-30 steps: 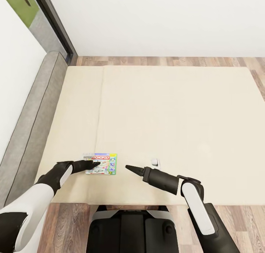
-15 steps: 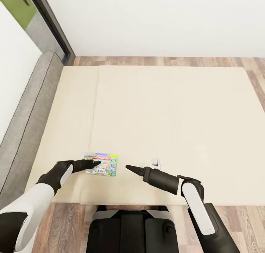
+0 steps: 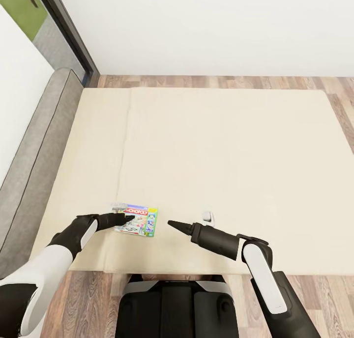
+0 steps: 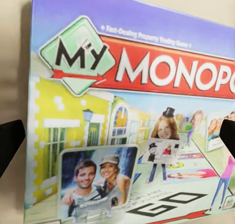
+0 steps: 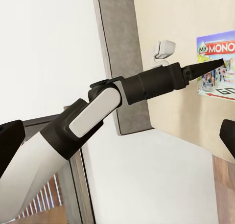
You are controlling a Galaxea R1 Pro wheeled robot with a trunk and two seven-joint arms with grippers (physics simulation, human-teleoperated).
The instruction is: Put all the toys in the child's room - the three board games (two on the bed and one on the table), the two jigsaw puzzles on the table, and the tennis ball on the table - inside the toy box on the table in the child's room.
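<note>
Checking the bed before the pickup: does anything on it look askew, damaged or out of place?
Nothing looks damaged. One board game is held above the bed near its front edge, slightly skewed to that edge, cover intact and face up. The left gripper holds it, fingers spread either side in the left wrist view. The task names two games on the bed.
</note>
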